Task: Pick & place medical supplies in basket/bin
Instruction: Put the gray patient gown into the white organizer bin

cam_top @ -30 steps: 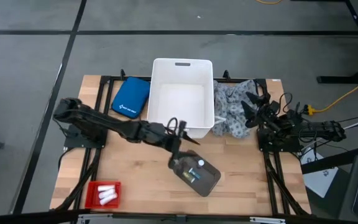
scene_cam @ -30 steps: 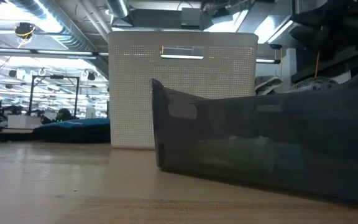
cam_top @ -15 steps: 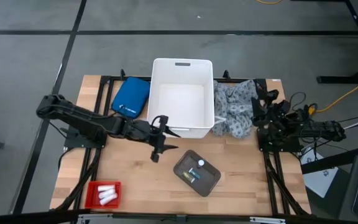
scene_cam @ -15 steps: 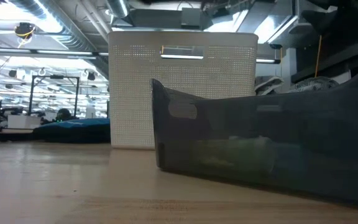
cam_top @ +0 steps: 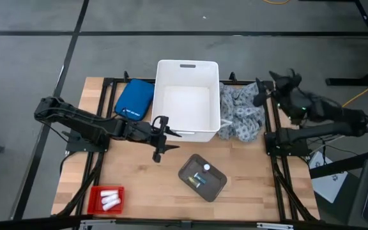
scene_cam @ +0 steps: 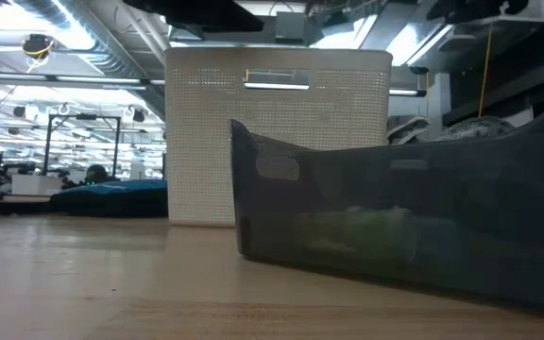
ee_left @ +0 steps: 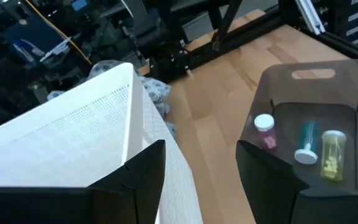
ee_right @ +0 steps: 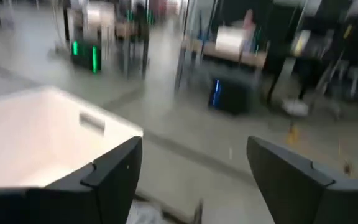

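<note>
The white tub (cam_top: 187,99) stands at the table's far middle. A grey-and-white cloth (cam_top: 241,114) lies crumpled on the table against its right wall. White rolls (cam_top: 110,199) lie in a red tray at the near left. A dark grey tray (cam_top: 202,177) holds small pastel vials (ee_left: 306,144). My left gripper (cam_top: 163,137) hangs open and empty beside the tub's near wall, left of the dark tray; the left wrist view shows its gripper (ee_left: 201,152) between tub and tray. My right gripper (cam_top: 262,94) is open and raised over the cloth's far right part, its gripper (ee_right: 194,149) holding nothing.
A blue zip pouch (cam_top: 135,99) lies left of the tub. The dark tray (scene_cam: 414,227) fills the low view's foreground in front of the tub (scene_cam: 277,132). Bare wood shows at the table's near middle and near right. Black frame rails run along both sides.
My left gripper has drawn back from the dark tray toward the table's left and far side, ending beside the tub's near wall. My right arm has risen and swung toward the far edge, over the cloth. The tray and cloth have stayed put.
</note>
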Motion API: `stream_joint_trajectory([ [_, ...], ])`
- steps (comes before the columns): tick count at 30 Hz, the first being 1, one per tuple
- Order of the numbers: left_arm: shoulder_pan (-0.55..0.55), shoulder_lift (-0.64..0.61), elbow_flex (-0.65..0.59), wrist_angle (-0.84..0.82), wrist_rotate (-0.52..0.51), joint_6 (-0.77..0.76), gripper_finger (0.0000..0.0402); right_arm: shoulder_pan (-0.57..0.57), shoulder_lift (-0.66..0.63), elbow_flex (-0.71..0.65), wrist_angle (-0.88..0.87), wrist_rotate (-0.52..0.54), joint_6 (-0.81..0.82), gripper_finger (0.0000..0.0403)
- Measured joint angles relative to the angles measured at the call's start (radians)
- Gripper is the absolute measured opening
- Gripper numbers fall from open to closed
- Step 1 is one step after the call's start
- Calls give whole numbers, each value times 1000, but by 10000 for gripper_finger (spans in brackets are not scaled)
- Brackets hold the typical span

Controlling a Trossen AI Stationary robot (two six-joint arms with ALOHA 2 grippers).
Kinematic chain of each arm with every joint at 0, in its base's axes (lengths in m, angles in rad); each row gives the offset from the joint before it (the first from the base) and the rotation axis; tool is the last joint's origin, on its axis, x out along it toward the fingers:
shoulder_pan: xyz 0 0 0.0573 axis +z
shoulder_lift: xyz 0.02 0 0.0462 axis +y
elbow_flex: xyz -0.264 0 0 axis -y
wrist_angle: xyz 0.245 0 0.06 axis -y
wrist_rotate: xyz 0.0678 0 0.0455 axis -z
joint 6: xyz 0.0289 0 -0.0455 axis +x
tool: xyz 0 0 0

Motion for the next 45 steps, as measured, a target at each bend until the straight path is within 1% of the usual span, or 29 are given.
stream_joint_trajectory([
  [3,0,0,0,-2,2,0,194,-48,139,207,-422,-51,273,292],
  [6,-2,0,0,-1,25,0,194,-122,272,366,-769,-153,491,292],
  [8,-2,0,0,-1,37,1,194,-176,345,434,-919,-248,552,292],
  [11,-2,0,0,-1,40,3,194,-247,433,490,-1011,-391,549,292],
  [14,-2,0,0,-2,42,3,194,-308,500,494,-1015,-554,500,292],
  [16,-6,0,0,-1,52,3,194,-340,540,483,-1018,-625,469,292],
  [19,-16,0,0,-2,67,6,194,-373,591,444,-1018,-665,439,292],
  [22,-29,0,0,-3,69,7,194,-413,615,379,-1019,-714,419,292],
  [27,-43,1,1,-28,70,8,194,-480,622,223,-983,-798,375,292],
  [30,-42,1,1,-33,69,9,194,-504,622,130,-896,-851,325,292],
  [33,-42,1,1,-34,68,11,194,-516,622,52,-744,-926,268,292],
  [34,-43,1,1,-34,68,11,194,-517,622,30,-692,-937,260,292],
  [37,-43,1,1,-35,69,11,194,-517,625,-36,-577,-941,259,292],
  [40,-42,1,1,-37,68,10,194,-519,630,-103,-516,-968,260,292],
  [45,-43,1,1,-53,69,-5,194,-532,632,-244,-371,-1048,273,292],
])
